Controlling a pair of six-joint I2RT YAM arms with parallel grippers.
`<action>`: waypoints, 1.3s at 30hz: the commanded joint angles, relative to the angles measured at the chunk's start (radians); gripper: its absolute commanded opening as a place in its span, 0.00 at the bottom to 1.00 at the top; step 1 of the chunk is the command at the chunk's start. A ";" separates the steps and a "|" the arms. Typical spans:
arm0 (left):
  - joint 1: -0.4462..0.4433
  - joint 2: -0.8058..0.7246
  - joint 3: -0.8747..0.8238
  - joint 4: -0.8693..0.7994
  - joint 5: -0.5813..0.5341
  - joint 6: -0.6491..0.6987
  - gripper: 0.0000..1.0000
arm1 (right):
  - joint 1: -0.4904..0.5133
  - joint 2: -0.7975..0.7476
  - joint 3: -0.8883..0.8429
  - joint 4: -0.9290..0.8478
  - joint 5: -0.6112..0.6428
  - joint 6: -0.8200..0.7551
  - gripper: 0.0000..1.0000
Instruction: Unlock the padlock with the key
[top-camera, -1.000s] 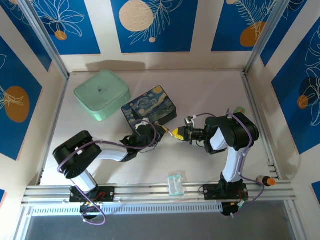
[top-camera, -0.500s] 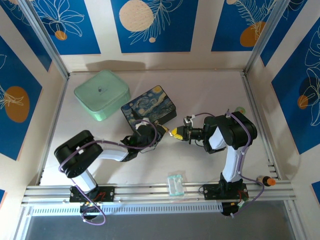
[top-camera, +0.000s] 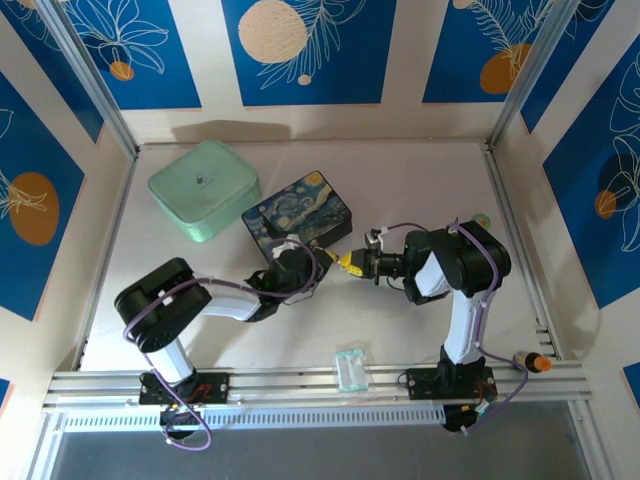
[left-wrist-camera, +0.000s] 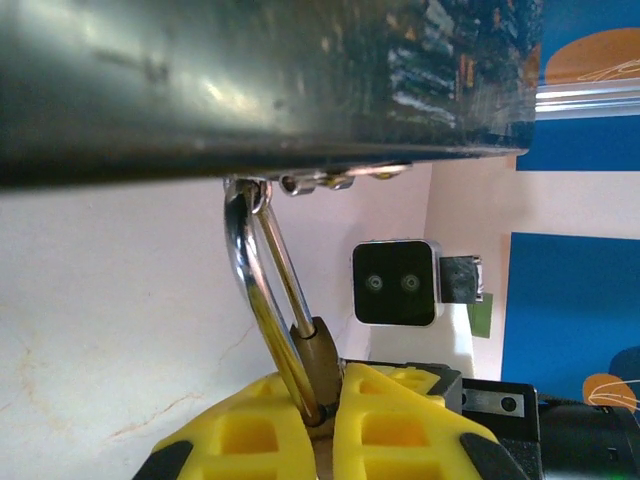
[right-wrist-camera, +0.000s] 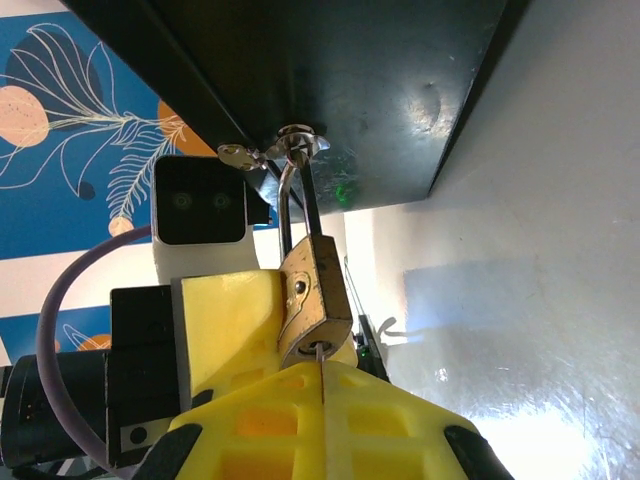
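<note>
padlock (right-wrist-camera: 315, 295) clamped in left jaws, key (right-wrist-camera: 321, 375) in right jaws

Starry tin (top-camera: 298, 215) crowding padlock (right-wrist-camera: 315, 295); table (top-camera: 420, 190) free rightward

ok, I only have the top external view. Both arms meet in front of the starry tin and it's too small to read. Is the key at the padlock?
Observer: Yes. In the right wrist view, the key is a thin blade pinched between the right fingers. Its tip is at the bottom of the padlock body. I can't tell how deep it sits.
Operator: and is the left side actually gripping the lock?
Observer: Yes. In the left wrist view, the left fingers are clamped on the brass body, one on each side. The shackle rises from between them to the hasp under the tin.
</note>
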 joint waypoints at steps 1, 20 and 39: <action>-0.072 0.041 0.011 0.099 0.206 -0.159 0.00 | 0.010 0.060 0.036 -0.026 0.099 0.003 0.00; -0.071 0.019 -0.042 0.160 0.216 -0.196 0.00 | -0.050 0.087 0.036 -0.025 -0.002 -0.052 0.00; -0.032 0.009 0.025 -0.182 0.133 -0.002 0.00 | -0.037 0.060 -0.077 -0.026 -0.025 -0.103 0.00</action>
